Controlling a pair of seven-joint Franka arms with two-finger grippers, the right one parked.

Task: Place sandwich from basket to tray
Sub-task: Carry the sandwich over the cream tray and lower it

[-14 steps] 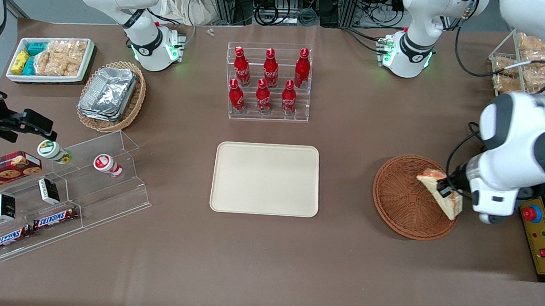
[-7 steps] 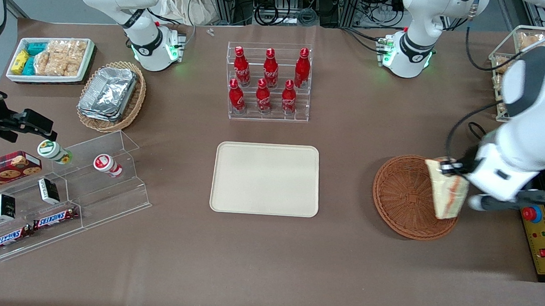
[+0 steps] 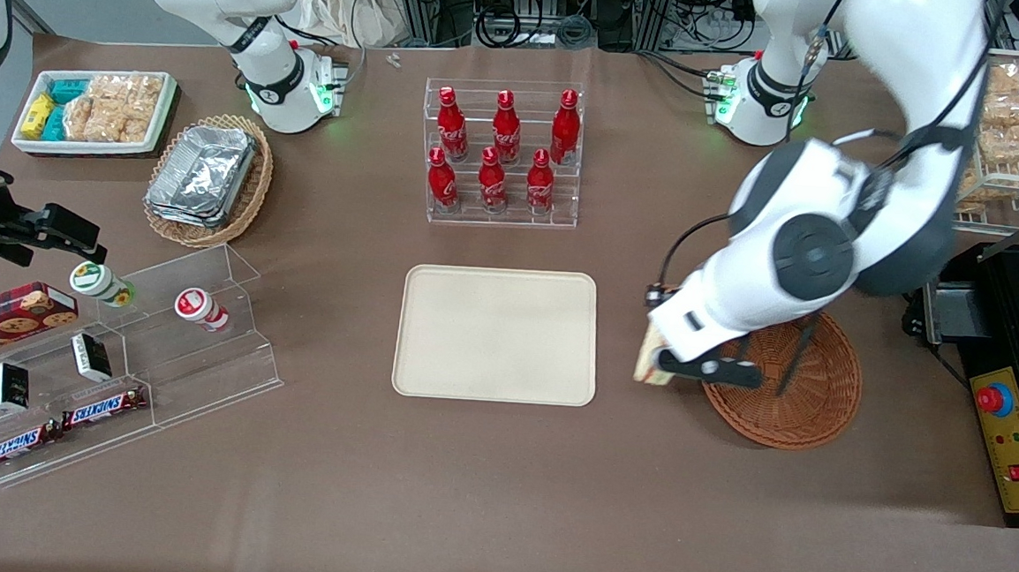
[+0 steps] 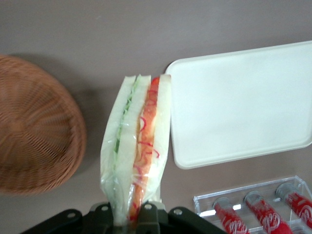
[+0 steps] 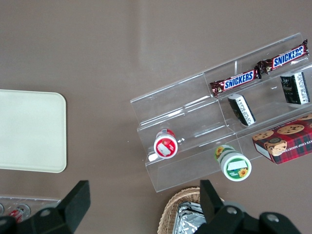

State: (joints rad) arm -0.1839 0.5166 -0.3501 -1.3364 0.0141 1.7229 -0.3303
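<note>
- A brown table [image 3: 498,480] carries a bare cream tray [image 3: 497,334] at its middle and a round wicker basket [image 3: 808,401] toward the working arm's end.
- The gripper [image 4: 130,214] hangs in the air between basket and tray, jaws clamped on the wrapped sandwich [image 4: 138,146].
- The carry is the step in hand; next it likely needs moving over the tray, lowering, then release.

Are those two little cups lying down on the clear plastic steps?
They only look tipped: the red-lidded cup and the green-lidded cup stand upright on the clear stand. Nothing has spilled. Elsewhere, the gripper holds the sandwich between the basket and the tray.
</note>
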